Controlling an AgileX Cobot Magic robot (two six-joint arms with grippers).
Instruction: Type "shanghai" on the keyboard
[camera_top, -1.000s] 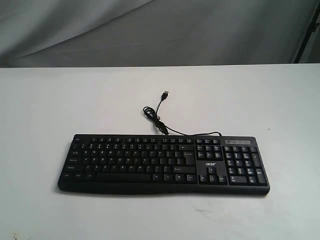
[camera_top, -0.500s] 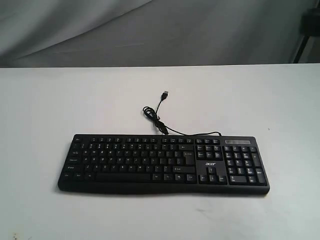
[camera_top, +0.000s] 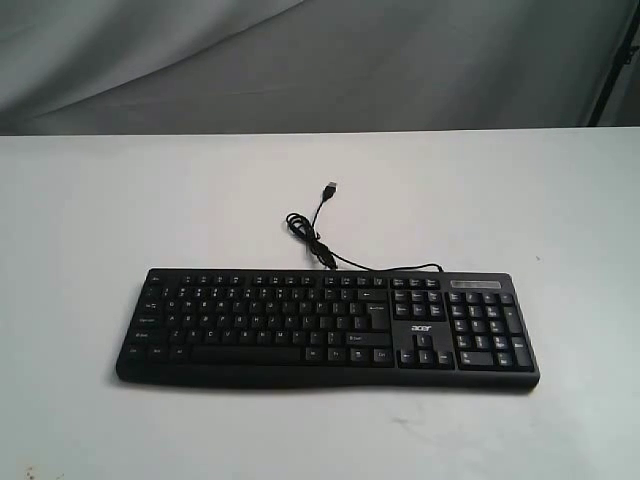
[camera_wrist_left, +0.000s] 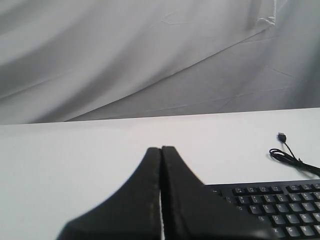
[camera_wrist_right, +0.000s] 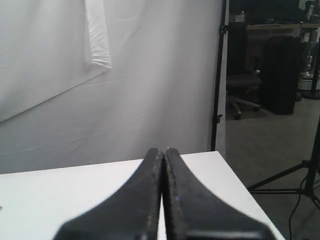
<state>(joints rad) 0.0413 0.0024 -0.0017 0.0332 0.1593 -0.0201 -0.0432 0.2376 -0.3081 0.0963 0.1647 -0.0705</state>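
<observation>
Lying flat on the white table (camera_top: 90, 230), the keyboard (camera_top: 327, 327) is seen toward the near edge in the exterior view, its long side set across the view. The number pad (camera_top: 488, 330) is placed at the right end, with the white acer logo (camera_top: 421, 328) just left of it. From the back edge a thin black cable (camera_top: 345, 262) is led away, looped once, and run toward the far side, where the USB plug (camera_top: 330, 188) is left loose on the table, apart from the keyboard. A grey cloth backdrop (camera_top: 300, 60) is hung behind.

Over to the left wrist view: the left gripper (camera_wrist_left: 160, 149) is held with its 2 fingers pressed together, nothing between them, only a hairline seam shown. The keyboard's left end is caught just beside the fingers, and no contact is seen.

In the right wrist view, the right gripper (camera_wrist_right: 163, 149) is closed the same way, 2 fingers tip to tip, nothing gripped. It is pointed past the table's corner, at the backdrop, a black stand (camera_wrist_right: 218, 75) and an office chair (camera_wrist_right: 242, 92) beyond.
</observation>
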